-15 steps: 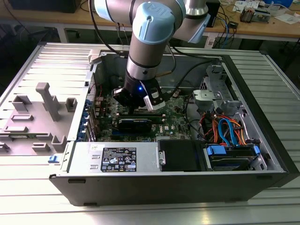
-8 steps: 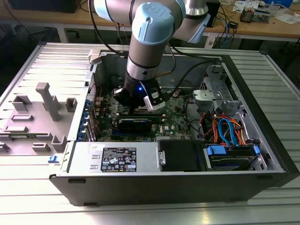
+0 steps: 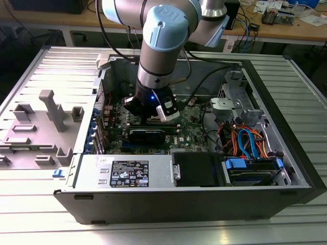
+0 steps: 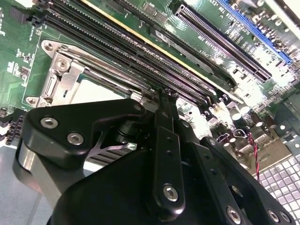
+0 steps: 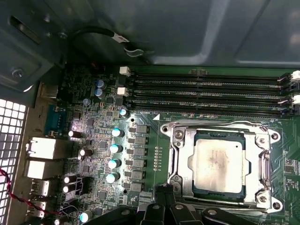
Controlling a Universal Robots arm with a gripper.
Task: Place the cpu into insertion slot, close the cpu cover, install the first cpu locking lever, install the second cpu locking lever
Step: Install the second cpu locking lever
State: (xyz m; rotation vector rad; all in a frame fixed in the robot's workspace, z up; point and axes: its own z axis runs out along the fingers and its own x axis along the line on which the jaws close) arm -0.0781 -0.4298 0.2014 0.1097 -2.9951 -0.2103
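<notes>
Nearest the lens in the second wrist view, the gripper [image 4: 161, 101] shows as black linkage with its fingertips drawn together to a narrow point, nothing visibly between them; whether they pinch a thin lever I cannot tell.

Going left to right in the exterior view: a grey plastic fixture [image 3: 48, 109] stands on the ribbed bench [image 3: 30, 204] on the exterior view's left, then the open computer case [image 3: 194, 201], with the arm [image 3: 161, 46] reaching down into it over the green motherboard [image 3: 191, 135]. A black shroud [image 3: 196, 168] lies against the case's near wall, and a bundle of orange and blue cables [image 3: 245, 140] fills the corner toward the exterior view's right.

In the first wrist view the cpu [image 5: 218, 164] sits flat in the insertion slot [image 5: 220, 166], its silvery top showing through the cut-out of the cpu cover [image 5: 180, 159], which lies closed over it. The long memory slots [image 5: 206, 91] run just beside the socket. The gripper's tip touches or nearly touches the socket's edge.
</notes>
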